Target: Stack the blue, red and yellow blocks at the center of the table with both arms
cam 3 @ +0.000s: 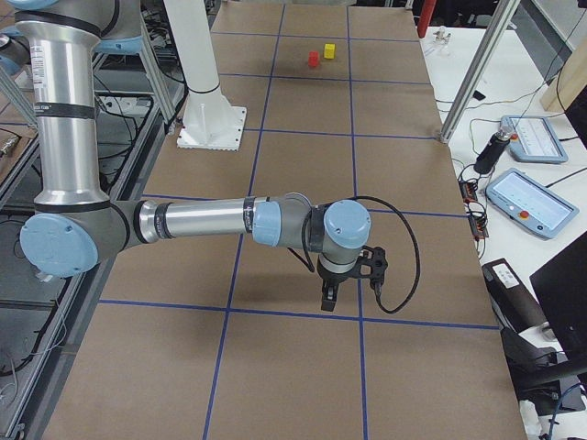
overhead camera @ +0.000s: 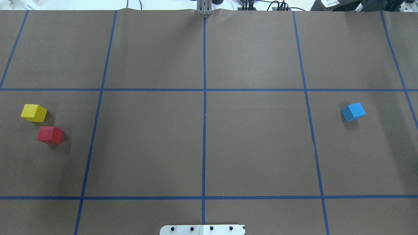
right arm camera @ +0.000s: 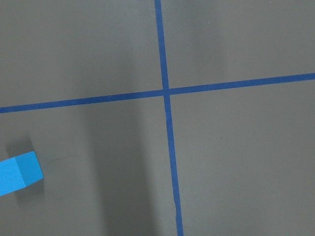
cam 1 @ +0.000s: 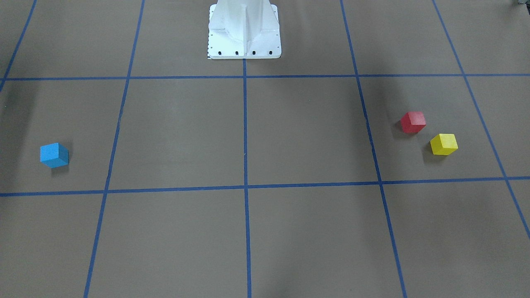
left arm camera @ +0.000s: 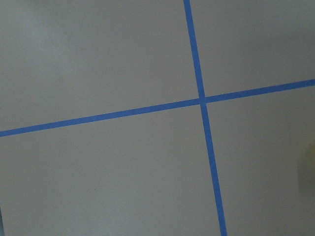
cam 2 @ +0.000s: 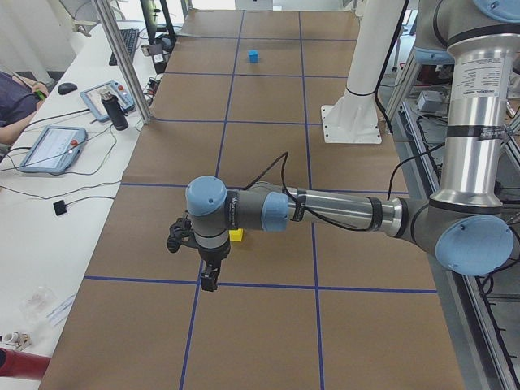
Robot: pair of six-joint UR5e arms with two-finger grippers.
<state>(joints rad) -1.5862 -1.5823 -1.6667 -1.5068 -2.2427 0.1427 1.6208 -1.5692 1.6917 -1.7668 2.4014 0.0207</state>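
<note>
The blue block (overhead camera: 353, 111) sits far out on the robot's right, and the red block (overhead camera: 49, 134) and yellow block (overhead camera: 33, 112) sit side by side on its left. None is in the middle of the table (overhead camera: 254, 147) yet. The left gripper (cam 2: 209, 281) and right gripper (cam 3: 327, 301) each hang high over their own side, likely so each can grab what is near. Both are spread wide open.

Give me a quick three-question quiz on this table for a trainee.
1. Fill in: the red block lies beside the ___ block, not touching it.
2. Where is the blue block? A: at the centre. B: alone on the robot's right side. C: on top of the red block.
3. True or false: the three blocks are already stacked.

Key: 1 yellow block; 2 B; 3 false.
</note>
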